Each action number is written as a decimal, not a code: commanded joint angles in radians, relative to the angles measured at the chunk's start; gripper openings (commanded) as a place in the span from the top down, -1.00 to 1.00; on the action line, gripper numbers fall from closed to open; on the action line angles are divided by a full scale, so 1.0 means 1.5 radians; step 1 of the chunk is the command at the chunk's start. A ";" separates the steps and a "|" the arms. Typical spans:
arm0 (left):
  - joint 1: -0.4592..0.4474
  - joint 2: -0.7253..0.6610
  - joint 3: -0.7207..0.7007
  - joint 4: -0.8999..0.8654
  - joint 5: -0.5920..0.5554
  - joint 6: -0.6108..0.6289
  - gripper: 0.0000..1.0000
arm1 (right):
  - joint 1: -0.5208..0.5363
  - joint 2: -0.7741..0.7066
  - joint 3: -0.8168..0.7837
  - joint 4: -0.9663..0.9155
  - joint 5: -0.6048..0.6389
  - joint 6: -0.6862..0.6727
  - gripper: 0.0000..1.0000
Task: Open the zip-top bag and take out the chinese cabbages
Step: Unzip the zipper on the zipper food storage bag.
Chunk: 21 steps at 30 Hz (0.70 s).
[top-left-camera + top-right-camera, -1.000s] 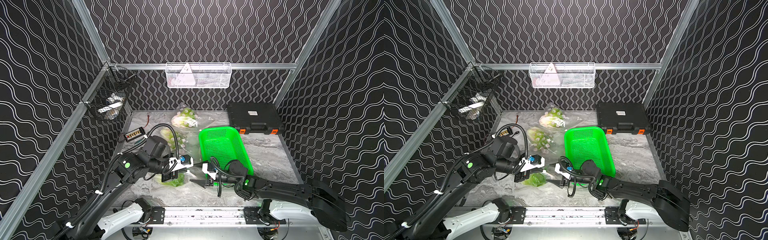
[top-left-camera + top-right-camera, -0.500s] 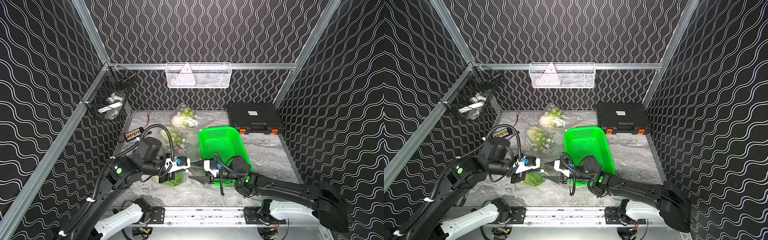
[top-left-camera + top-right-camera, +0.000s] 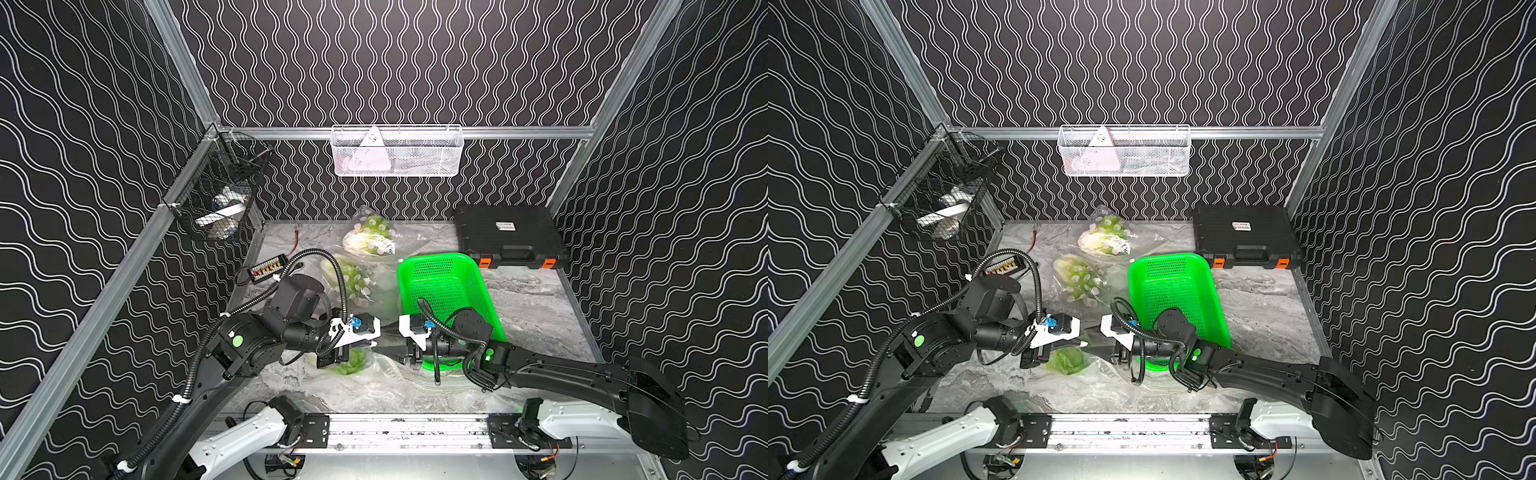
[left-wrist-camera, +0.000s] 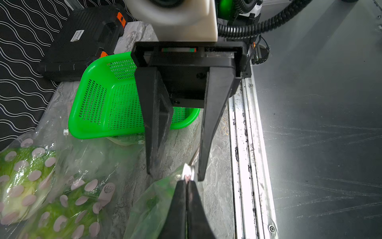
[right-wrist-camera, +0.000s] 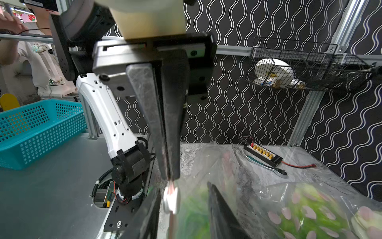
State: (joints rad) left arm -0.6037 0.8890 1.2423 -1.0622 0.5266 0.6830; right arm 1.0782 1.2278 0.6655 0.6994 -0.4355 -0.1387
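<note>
Step in hand: opening the zip closure. Judging by how things lie, no cabbage is out yet.
Left gripper: jaws pressed together on the top edge of the zip-top bag, right at its tips.
Right gripper: meets the left gripper tip to tip. Its jaws stand apart, one on each side of the bag's edge, and it holds nothing.
Slider: a small white tab on the bag's edge, directly ahead of the left gripper's tips. It sits between the right gripper's jaws, just beside one of them. Contact cannot be told.
Held bag: hangs from the left gripper's tips, its lower part resting on the marble table. How far the zip is run cannot be told.
Chinese cabbages: one sits inside the held bag, under the left gripper's tips. Two more lie in spotted bags well beyond both grippers.
Green basket: just beside the right gripper's wrist, empty.
Next move calls for: the right jaws to seat squarely on the slider, then a straight pull along the edge, away from the left gripper, which must keep its pinch as the anchor.
Risk: the tab is small, so an off-centre grip would likely catch film only.
</note>
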 commanded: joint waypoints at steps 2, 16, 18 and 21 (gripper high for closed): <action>0.000 -0.001 0.000 0.000 0.012 0.019 1.00 | 0.000 0.002 0.007 -0.008 0.006 0.013 0.25; 0.000 -0.006 0.003 0.003 -0.008 0.016 1.00 | 0.001 0.005 0.007 -0.018 0.011 0.024 0.43; 0.000 -0.008 0.001 0.005 -0.006 0.016 1.00 | 0.001 0.004 0.005 -0.007 0.018 0.031 0.43; 0.000 -0.011 -0.001 0.006 -0.005 0.013 1.00 | 0.001 0.003 0.008 -0.012 0.018 0.031 0.47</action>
State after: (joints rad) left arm -0.6037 0.8764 1.2396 -1.0622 0.5034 0.6827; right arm 1.0794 1.2343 0.6685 0.6659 -0.4263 -0.0963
